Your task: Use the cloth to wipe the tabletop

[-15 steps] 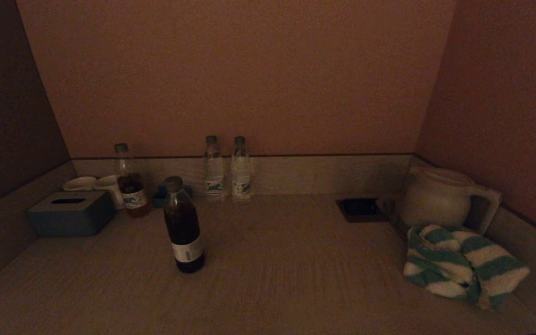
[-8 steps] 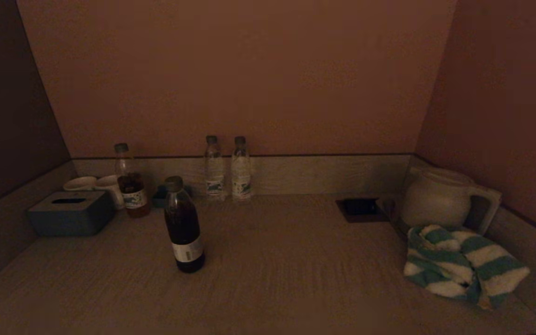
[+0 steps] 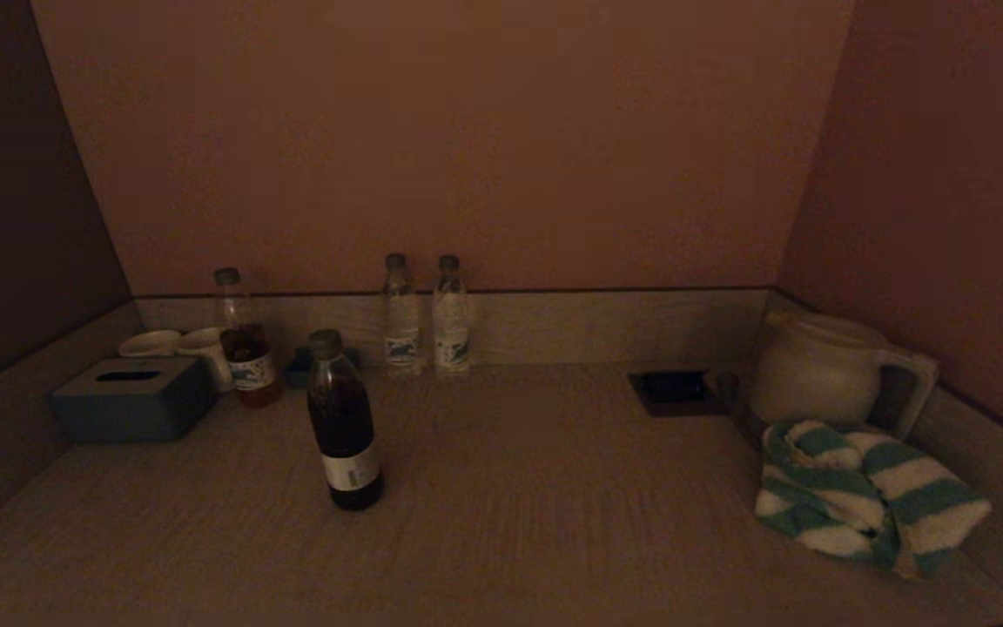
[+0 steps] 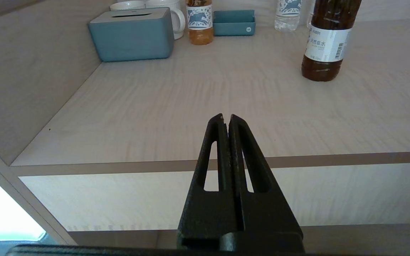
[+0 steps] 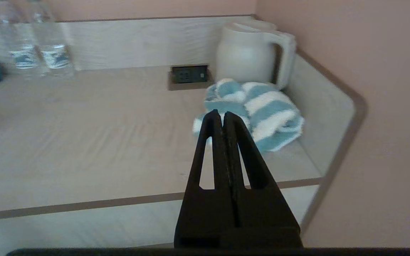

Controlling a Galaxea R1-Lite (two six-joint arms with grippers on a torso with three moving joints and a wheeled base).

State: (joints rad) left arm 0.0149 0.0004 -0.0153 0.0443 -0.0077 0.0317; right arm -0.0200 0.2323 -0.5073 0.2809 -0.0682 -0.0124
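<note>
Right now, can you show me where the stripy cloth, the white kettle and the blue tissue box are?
stripy cloth (image 3: pixel 867 499), head view, middle of the bundle.
white kettle (image 5: pixel 242 53), right wrist view, its round body.
blue tissue box (image 4: pixel 133 37), left wrist view, front wall.

The head view is very dim with a reddish-brown tone; the wall, tabletop (image 3: pixel 536 488) and bottles are barely lit, and the frame corners darken further. The striped cloth (image 3: pixel 867 496) at lower right is the lightest patch. Both wrist views are bright and evenly lit, with soft shadows. In the left wrist view, overexposed white glare fills the lower left corner, and the tea bottle (image 4: pixel 327 39) at upper right is sharp. The right wrist view is softly blurred, most visibly on the water bottles (image 5: pixel 34 42) at upper left.
</note>
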